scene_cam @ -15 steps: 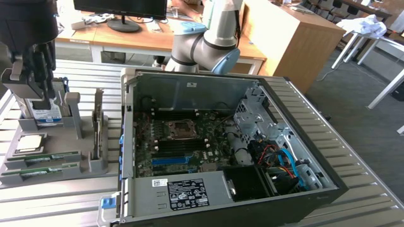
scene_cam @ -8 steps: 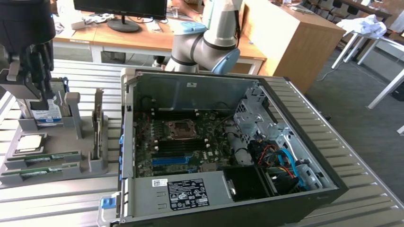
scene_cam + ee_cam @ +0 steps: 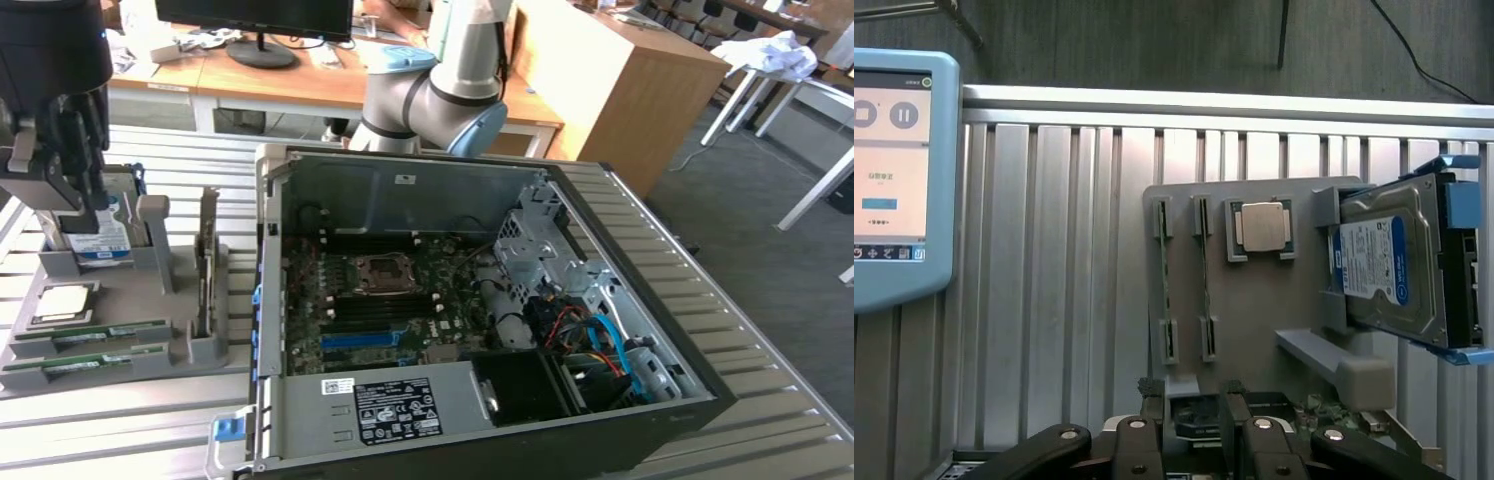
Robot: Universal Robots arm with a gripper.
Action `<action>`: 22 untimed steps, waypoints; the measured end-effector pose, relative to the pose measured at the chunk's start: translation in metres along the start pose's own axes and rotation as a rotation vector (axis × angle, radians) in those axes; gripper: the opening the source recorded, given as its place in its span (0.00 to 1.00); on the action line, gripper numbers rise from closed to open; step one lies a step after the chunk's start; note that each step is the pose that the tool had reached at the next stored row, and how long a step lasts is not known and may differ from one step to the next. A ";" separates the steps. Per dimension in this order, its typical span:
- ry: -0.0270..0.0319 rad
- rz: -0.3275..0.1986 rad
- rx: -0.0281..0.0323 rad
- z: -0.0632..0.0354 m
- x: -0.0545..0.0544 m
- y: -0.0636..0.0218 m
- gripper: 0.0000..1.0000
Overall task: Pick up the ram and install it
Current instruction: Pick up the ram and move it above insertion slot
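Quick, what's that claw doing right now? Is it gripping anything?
Gripper: open, holding nothing.

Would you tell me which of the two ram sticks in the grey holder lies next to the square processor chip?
The inner ram stick, directly beside the processor chip; the outer ram stick lies one slot farther away.

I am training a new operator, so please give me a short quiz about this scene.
1. True or false: the gripper holds a ram stick.
2. How many ram sticks lie in the gray holder?
3. What sits next to the hard drive on the holder? A processor chip; B keyboard; C cup.
Key: 1 false; 2 two; 3 A.
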State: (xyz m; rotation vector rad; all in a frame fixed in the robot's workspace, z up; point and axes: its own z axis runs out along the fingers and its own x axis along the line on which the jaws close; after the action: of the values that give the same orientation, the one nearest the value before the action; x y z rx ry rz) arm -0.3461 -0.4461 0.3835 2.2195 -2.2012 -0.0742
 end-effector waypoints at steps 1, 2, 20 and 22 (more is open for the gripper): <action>0.0001 0.000 0.0000 0.0001 0.000 0.0004 0.36; 0.0001 0.000 0.0000 0.0002 0.000 0.0007 0.36; 0.0001 0.000 0.0000 0.0020 0.002 0.0068 0.36; 0.0002 0.000 -0.0001 0.0021 0.002 0.0076 0.36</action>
State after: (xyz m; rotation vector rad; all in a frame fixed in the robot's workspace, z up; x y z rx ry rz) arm -0.3537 -0.4480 0.3817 2.2194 -2.2011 -0.0741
